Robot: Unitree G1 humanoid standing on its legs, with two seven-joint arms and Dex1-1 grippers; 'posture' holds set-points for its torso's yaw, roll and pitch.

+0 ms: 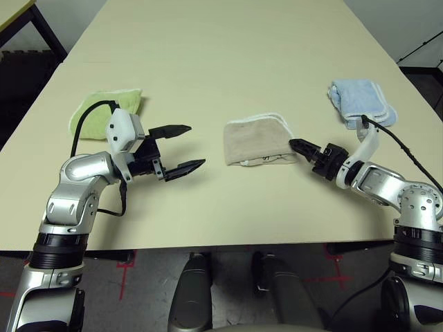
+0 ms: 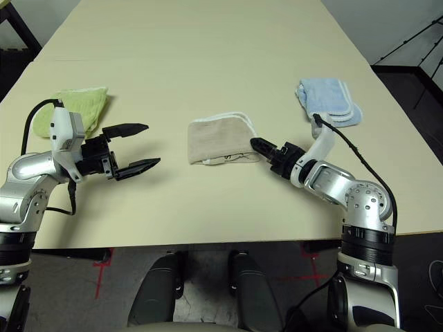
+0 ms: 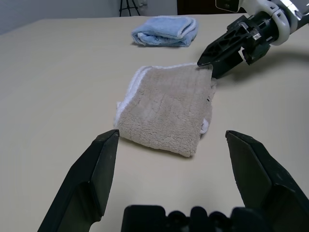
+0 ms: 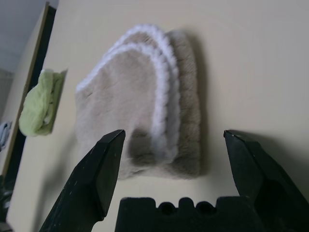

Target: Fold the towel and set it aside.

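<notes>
From the head, the towel [image 1: 257, 142] lay folded mid-surface [image 1: 208, 48], the green towel [image 1: 104, 111] at ten o'clock, the blue towel [image 1: 361, 102] at two. The left gripper [image 1: 178, 149] hovered at its nine o'clock, jaws wide and empty. In the left wrist view, the right gripper [image 3: 210, 65] seemed to touch its edge. The right wrist view showed its jaws wide.

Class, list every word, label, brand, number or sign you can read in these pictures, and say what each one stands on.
No readable text anywhere.
Dark marks on the beige towel, along its near folded edge: too small to read.
Red tape marks on the floor: crossed lines, no letters.
</notes>
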